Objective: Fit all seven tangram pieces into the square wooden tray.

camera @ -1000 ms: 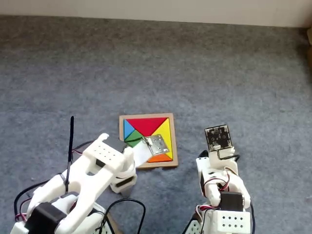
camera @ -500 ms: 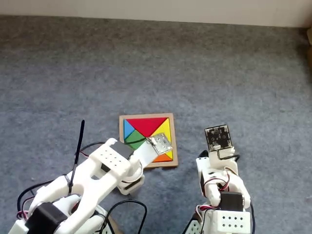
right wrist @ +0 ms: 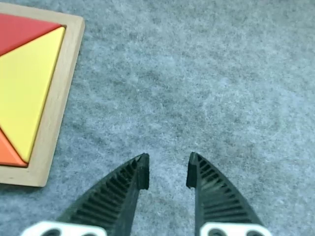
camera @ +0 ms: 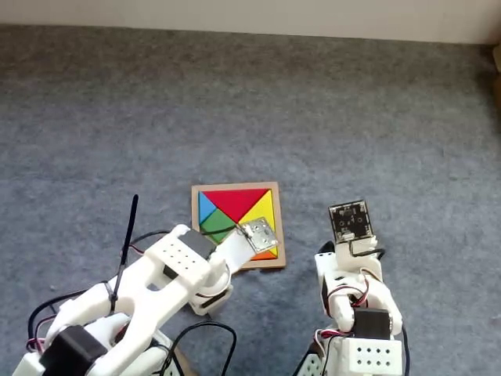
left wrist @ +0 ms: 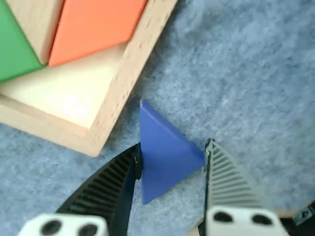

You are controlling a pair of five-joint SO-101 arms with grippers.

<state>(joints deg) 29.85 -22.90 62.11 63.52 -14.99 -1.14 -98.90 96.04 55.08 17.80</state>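
Observation:
The square wooden tray [camera: 235,186] lies on the grey carpet, holding red [camera: 235,202], yellow [camera: 268,211], light blue [camera: 206,207], green [camera: 214,225] and orange [camera: 264,253] pieces. My left arm [camera: 184,266] hangs over the tray's near left corner. In the left wrist view, my left gripper [left wrist: 172,151] is shut on a dark blue triangle [left wrist: 165,157] that lies on the carpet just outside the tray's corner [left wrist: 123,83]. A bare patch of tray floor [left wrist: 64,91] borders the orange piece [left wrist: 93,24]. My right gripper [right wrist: 167,169] is open over bare carpet beside the tray's edge [right wrist: 54,103].
Grey carpet surrounds the tray on all sides. A pale wall strip runs along the far edge. The right arm [camera: 352,298] stands to the right of the tray. Black cables trail from the left arm's base near the front edge.
My left arm has swung to the right and a little nearer the tray's near edge; most of the shift came in the first half second. The right arm has kept still.

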